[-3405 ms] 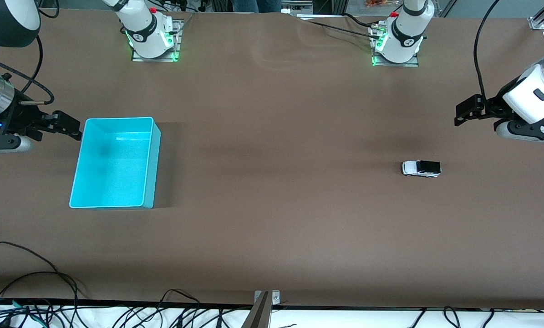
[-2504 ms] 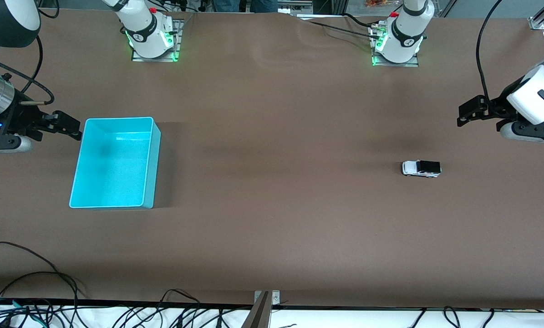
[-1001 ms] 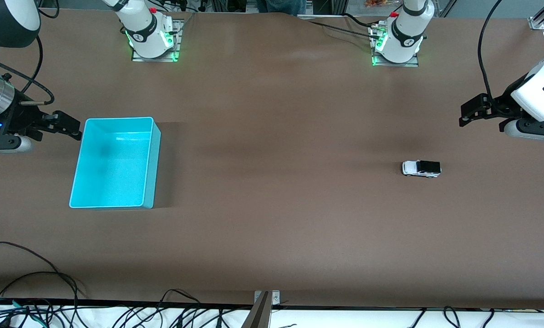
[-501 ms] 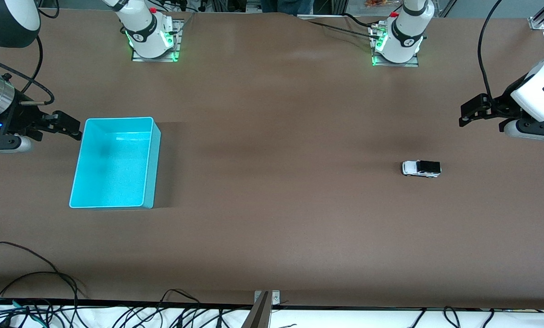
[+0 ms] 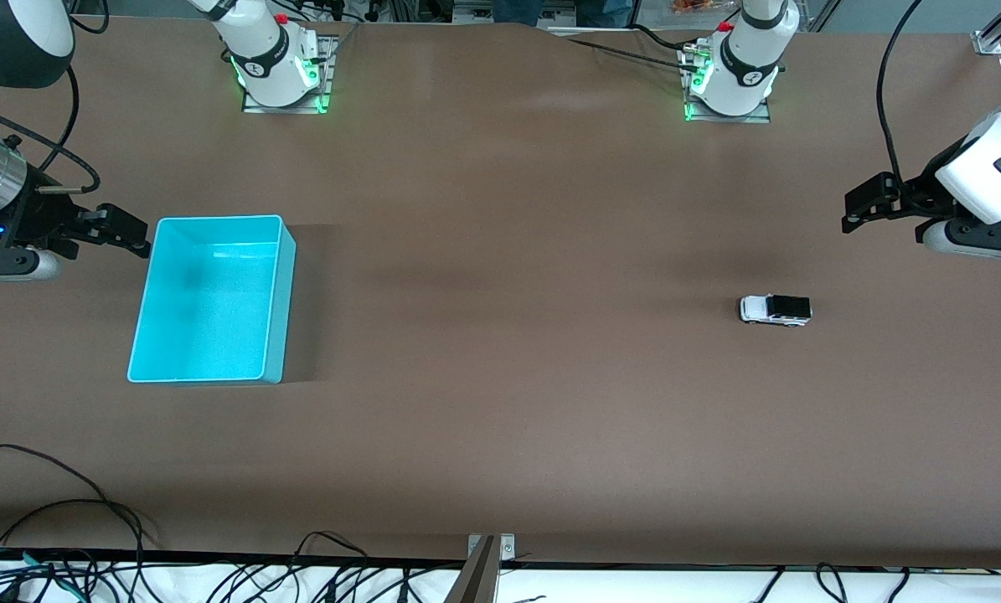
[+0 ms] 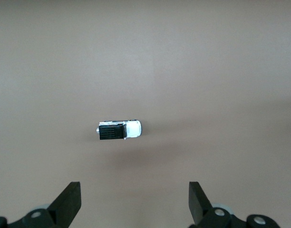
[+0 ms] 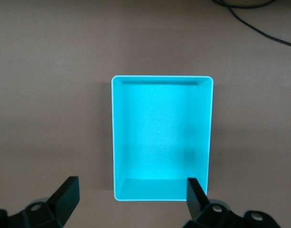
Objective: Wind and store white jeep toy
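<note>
The white jeep toy [image 5: 775, 309] [image 6: 119, 130], tiny with a black rear section, stands on its wheels on the brown table toward the left arm's end. My left gripper [image 5: 859, 206] [image 6: 133, 192] hangs open over bare table beside the jeep, apart from it, with nothing between its fingers. The cyan bin [image 5: 286, 310] [image 7: 160, 133] sits empty toward the right arm's end. My right gripper [image 5: 131, 230] [image 7: 131, 186] waits open just outside the bin's short wall, holding nothing.
Both arm bases [image 5: 278, 67] [image 5: 730, 75] stand along the table's edge farthest from the front camera. Black cables [image 5: 48, 502] lie along the edge nearest to it, beside a metal bracket [image 5: 492, 548]. A wide stretch of brown table lies between bin and jeep.
The left gripper has drifted slightly over its end of the table. The jeep, the bin and the right arm have not moved.
</note>
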`<move>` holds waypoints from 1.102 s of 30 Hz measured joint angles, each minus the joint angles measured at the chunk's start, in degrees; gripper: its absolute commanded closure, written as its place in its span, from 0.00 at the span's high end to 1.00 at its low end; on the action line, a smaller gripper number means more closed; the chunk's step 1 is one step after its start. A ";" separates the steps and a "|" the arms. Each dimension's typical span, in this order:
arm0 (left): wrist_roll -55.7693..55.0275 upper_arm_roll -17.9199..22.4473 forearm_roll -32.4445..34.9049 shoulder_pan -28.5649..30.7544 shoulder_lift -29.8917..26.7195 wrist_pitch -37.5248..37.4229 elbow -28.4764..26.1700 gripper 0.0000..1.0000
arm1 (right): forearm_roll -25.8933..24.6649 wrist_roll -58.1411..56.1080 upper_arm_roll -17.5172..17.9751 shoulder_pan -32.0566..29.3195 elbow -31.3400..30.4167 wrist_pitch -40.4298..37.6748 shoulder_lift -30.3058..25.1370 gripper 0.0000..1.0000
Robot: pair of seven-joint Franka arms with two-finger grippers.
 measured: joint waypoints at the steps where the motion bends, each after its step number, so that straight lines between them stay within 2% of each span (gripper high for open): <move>1: 0.00 0.02 0.00 0.02 0.01 0.00 0.00 1.00 | 0.00 0.00 0.00 0.00 0.00 0.00 0.00 1.00; 14: 0.00 0.07 0.00 0.14 1.26 -0.12 0.00 1.00 | 0.00 0.00 0.00 -0.04 0.00 0.00 0.00 1.00; 28: 0.44 -0.05 0.00 -0.04 5.48 -2.39 -0.12 1.00 | 0.00 0.00 0.00 -0.04 -0.01 0.00 0.00 1.00; 33: 3.70 -0.05 0.00 -0.04 8.06 -2.60 -0.64 1.00 | 0.00 0.00 0.00 -0.04 0.00 0.00 0.00 1.00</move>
